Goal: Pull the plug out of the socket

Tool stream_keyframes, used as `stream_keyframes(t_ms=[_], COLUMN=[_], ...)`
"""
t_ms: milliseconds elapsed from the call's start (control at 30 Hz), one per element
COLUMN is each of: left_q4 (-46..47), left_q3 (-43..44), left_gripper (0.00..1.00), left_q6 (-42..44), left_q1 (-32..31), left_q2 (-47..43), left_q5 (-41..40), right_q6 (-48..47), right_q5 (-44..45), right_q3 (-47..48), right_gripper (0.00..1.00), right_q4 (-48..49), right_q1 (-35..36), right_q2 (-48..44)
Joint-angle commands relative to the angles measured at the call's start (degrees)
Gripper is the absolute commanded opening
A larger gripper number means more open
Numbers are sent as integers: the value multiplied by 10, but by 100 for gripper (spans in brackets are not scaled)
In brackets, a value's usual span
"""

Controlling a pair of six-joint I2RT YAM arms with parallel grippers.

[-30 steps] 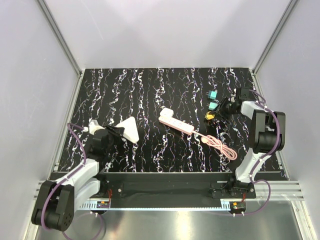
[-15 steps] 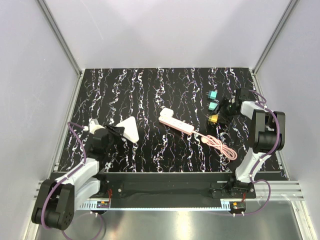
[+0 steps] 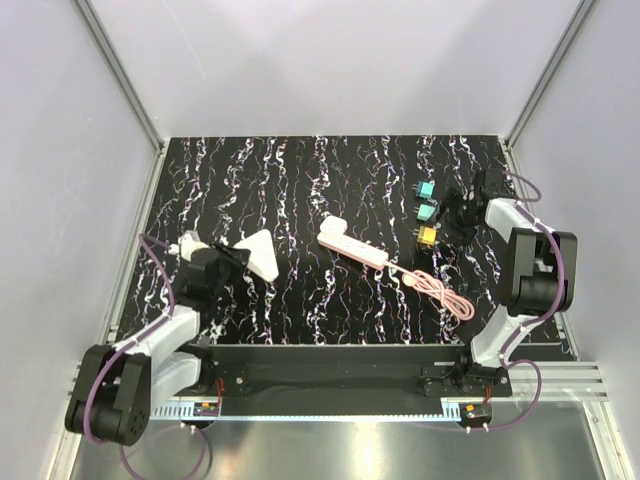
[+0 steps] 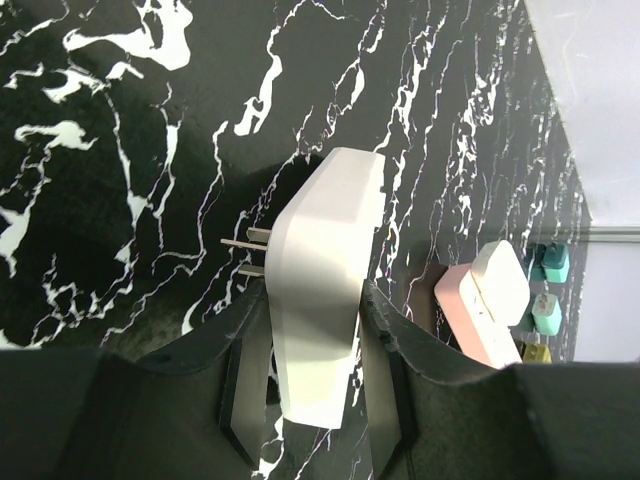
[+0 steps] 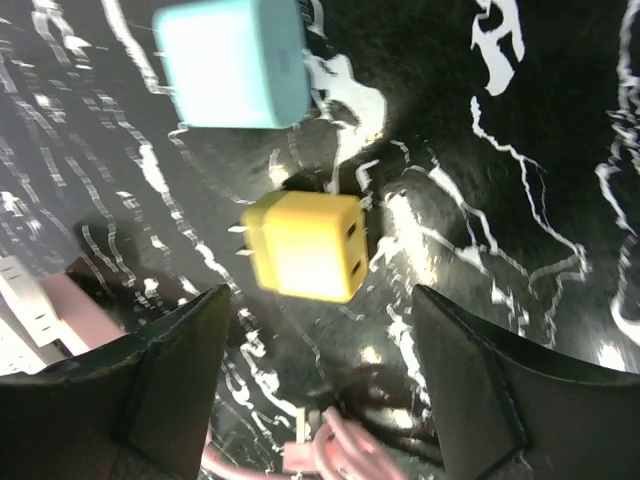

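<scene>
Wrist views: left tool (image 4: 314, 335) clamped on socket (image 4: 325, 240); right tool (image 5: 320, 295) spread wide, yellow plug (image 5: 305, 245) loose just ahead.

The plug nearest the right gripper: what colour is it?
The plug is yellow; right wrist view shows it best.

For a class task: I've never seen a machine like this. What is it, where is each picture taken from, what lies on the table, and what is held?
Two robot arms with two-finger grippers stand at a table's edge. One picture looks down from above; the others come from wrist cameras. The left gripper clamps a white adapter. The right gripper is open, with a yellow plug lying just ahead. A pink power strip and two teal plugs lie nearby.
</scene>
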Motion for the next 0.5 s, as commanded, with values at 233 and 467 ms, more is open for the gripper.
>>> stream_keyframes(t_ms=[233,467], left_q4=[-156,-214], left_q3=[88,138], left_gripper=[41,77], left_q6=[73,82], left_q1=[7,18], left_q2=[106,148], left_q5=[-11,10], right_q6=[-21,-11], right_q5=[30,16], right_q3=[53,43], right_gripper=[84,84], right_q4=[-41,-42], right_q1=[111,191], right_q2=[-113,-159])
